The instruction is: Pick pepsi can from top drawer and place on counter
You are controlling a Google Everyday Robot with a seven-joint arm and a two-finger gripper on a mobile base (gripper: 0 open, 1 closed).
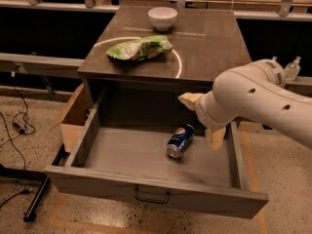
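Note:
The pepsi can lies on its side on the floor of the open top drawer, right of the middle, silver end toward the front. The drawer's black pull handle shows on its front. My gripper hangs over the drawer's right part, just right of the can and a little above it. Its two cream fingers are spread apart with nothing between them. The white arm comes in from the right. The counter is the dark top above the drawer.
A green snack bag lies on the counter's front left, inside a pale ring mark. A white bowl stands at the counter's back. A cardboard box sits left of the drawer. A clear bottle stands at far right.

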